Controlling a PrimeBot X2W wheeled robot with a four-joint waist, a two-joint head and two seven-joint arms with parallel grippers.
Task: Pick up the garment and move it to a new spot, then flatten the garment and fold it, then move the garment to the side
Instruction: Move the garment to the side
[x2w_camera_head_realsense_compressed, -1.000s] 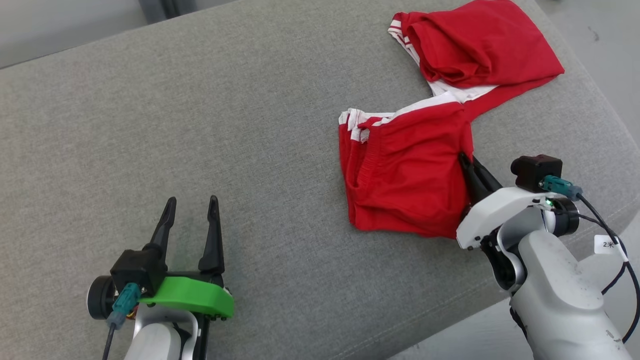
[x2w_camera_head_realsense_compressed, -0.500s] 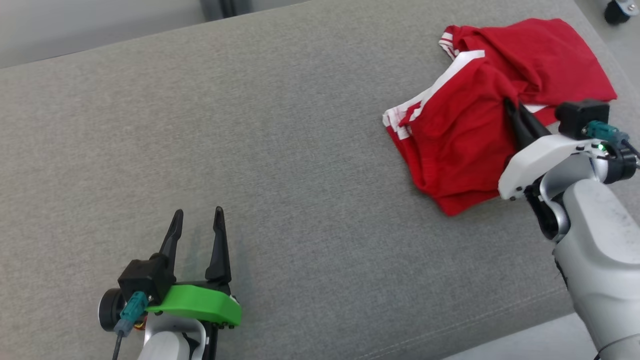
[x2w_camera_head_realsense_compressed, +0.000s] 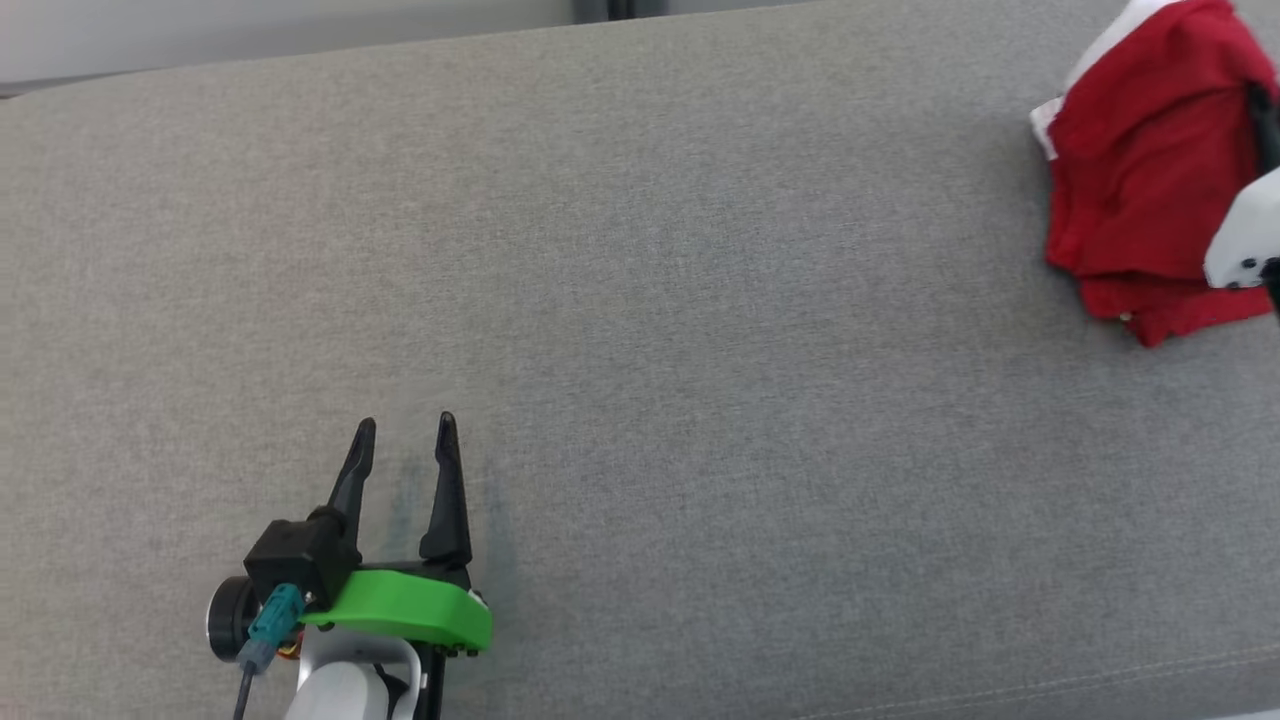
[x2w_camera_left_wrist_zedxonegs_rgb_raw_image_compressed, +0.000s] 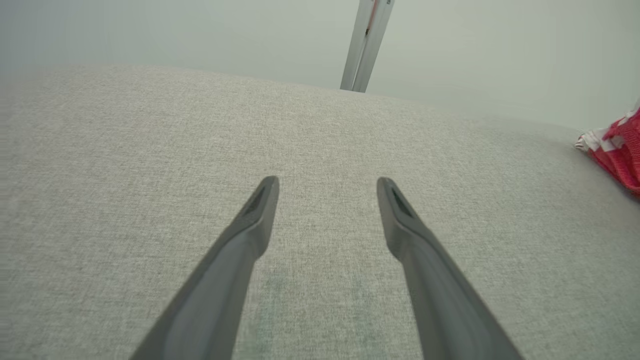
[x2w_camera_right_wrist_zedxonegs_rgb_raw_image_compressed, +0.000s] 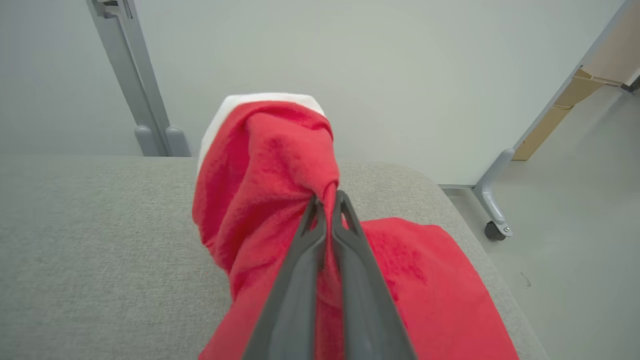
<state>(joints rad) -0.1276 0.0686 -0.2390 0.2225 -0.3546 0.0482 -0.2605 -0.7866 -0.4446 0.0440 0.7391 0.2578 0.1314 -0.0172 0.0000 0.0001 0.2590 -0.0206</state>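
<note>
Garment (x2w_camera_right_wrist_zedxonegs_rgb_raw_image_compressed: 265, 165) bunched and lifted, right fingers (x2w_camera_right_wrist_zedxonegs_rgb_raw_image_compressed: 300, 265) clamped tight on a fold to carry it; left fingers (x2w_camera_left_wrist_zedxonegs_rgb_raw_image_compressed: 245, 230) spread apart, idling over the grey cushion (x2w_camera_head_realsense_compressed: 640, 300)

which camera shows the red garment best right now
The right wrist view: the red garment sits large at centre, bunched and pinched in the shut right tool, white trim on top. The head view shows it at the right edge, partly cut off. The left wrist view catches a corner at its right edge.
</note>
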